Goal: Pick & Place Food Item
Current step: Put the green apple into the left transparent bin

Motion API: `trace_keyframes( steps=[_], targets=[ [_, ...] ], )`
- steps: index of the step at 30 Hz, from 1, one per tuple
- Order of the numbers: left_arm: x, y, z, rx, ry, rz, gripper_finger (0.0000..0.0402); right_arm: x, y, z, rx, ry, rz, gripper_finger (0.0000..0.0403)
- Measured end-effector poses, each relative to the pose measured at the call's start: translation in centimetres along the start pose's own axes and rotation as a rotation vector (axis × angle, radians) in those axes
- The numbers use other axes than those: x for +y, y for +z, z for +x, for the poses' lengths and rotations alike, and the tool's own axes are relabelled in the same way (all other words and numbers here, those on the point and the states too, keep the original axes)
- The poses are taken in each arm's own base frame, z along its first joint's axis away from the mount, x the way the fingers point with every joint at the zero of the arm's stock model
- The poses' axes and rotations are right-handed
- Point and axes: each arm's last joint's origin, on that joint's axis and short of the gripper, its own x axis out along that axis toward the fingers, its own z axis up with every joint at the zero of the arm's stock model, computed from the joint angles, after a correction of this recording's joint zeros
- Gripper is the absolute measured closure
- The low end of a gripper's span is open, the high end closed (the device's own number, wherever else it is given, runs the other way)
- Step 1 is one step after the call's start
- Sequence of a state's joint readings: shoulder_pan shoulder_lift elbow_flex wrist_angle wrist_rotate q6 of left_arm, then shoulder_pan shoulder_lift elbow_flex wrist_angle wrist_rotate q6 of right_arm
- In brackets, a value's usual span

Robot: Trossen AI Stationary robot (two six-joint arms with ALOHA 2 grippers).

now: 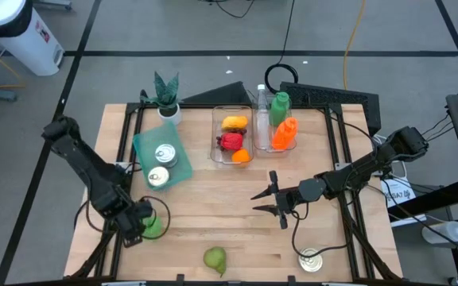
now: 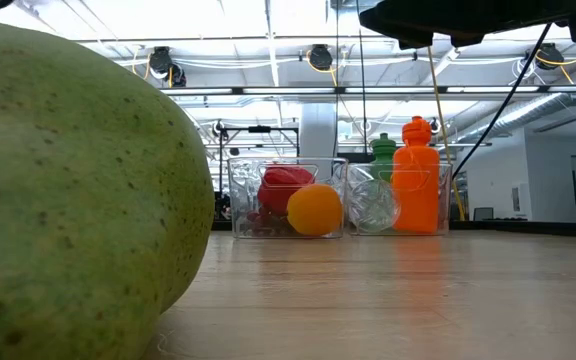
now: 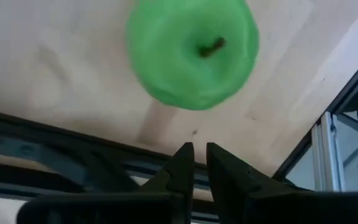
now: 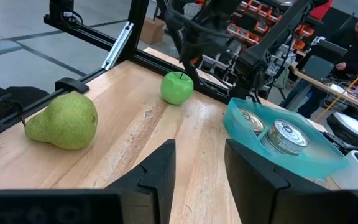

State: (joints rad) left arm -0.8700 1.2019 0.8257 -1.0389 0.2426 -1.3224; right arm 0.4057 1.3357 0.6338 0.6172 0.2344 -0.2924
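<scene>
Leftmost, the left gripper (image 1: 139,220) sits at the near left of the table (image 1: 213,206), its fingers (image 3: 182,163) pressed together and holding nothing. Just beside it, on the side toward the pear, lies a green apple (image 1: 153,226): bright, glossy, round, with a short brown stem in its dimple. Farther from the pear than the apple, a teal tray (image 1: 177,155) carries two tins (image 1: 161,165), and a small potted plant (image 1: 165,97) stands beyond that.

The pear (image 1: 215,258) rests on its side at the near edge of the table, well apart from both grippers. It is dull yellow-green, speckled with fine brown dots, fat at one end and narrowing toward the other.

Across the table from the pear, a clear bin (image 1: 216,133) holds yellow, red and orange food, and a second bin (image 1: 294,145) beside it holds bottles.

Right of the pear, the right gripper (image 1: 270,200) hovers above bare wood, fingers (image 4: 157,169) parted, gripping nothing. A lone tin (image 1: 311,260) stands at the near edge, right of the pear.
</scene>
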Motion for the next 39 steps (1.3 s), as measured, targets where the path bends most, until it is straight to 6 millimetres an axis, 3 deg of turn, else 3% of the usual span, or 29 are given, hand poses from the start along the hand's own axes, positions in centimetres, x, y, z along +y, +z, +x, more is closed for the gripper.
trace_keyframes(
  steps=[6,16,39],
  targets=[
    [-1.8,0.4,2.3,0.037,0.013,-0.001,0.0352,0.0,0.0,0.0,0.0,0.0,0.014,0.0277],
    [-2.2,2.5,4.4,0.011,0.102,0.1,0.0352,0.0,0.1,0.0,-0.006,-0.002,0.019,0.0277],
    [-1.0,9.5,3.1,-0.27,0.083,0.309,0.0352,0.0,0.1,0.0,-0.007,-0.002,0.02,0.0277]
  ],
)
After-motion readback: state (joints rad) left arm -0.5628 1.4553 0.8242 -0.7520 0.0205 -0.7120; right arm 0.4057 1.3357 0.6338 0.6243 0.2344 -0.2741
